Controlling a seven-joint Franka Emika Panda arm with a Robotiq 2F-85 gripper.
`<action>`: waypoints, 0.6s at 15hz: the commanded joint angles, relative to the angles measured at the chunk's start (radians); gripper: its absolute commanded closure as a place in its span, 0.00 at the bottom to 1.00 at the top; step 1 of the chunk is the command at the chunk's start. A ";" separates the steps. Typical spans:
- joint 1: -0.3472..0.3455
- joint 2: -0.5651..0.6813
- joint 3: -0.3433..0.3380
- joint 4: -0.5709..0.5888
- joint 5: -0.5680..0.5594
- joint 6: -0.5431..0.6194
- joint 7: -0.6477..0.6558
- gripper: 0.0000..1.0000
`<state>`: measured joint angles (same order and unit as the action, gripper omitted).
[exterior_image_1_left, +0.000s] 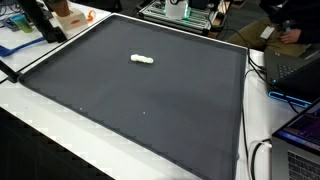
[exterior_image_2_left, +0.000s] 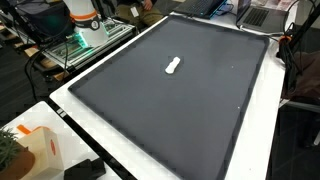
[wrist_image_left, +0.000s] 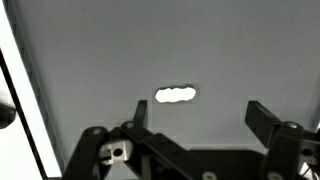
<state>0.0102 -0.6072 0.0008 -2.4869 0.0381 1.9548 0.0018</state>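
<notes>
Charcoal matting (exterior_image_1_left: 150, 110) covered most of the white table (exterior_image_1_left: 30, 130) in an exterior view. I logged the small white lumpy piece (exterior_image_1_left: 143, 59) lying flat on it, toward the far edge and left of the mat's middle, touching nothing but the mat. A laptop (exterior_image_1_left: 300, 65) sat off the mat's right side, well apart from the piece. I could not pick out the gripper there. In an exterior view from another corner, the mat (exterior_image_2_left: 180, 110) ran away from the camera on its table (exterior_image_2_left: 90, 120). The piece (exterior_image_2_left: 173, 67) lay slanted in the mat's farther half, roughly midway between the long edges. An orange-and-white box (exterior_image_2_left: 45, 150) stood off the mat by the near corner, far from the piece. I could not make out the gripper in that view either. In the wrist view the gripper (wrist_image_left: 200, 115) came in from the bottom edge with its jaws spread wide and nothing between the pads. One dark finger (wrist_image_left: 262, 115) stood right of the piece, its mate left of it. The piece (wrist_image_left: 176, 95) lay on the mat (wrist_image_left: 150, 40) just beyond the fingertips, nearer the left finger and clear of both. A strip of table (wrist_image_left: 20, 160) showed past the mat's black border on the left.
</notes>
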 joint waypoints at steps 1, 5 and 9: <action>-0.001 0.000 0.000 0.002 0.000 -0.003 0.000 0.00; -0.001 0.000 0.000 0.002 0.000 -0.003 0.000 0.00; 0.020 -0.017 -0.018 -0.042 0.027 0.116 -0.059 0.00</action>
<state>0.0127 -0.6076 -0.0005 -2.4894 0.0429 1.9795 -0.0129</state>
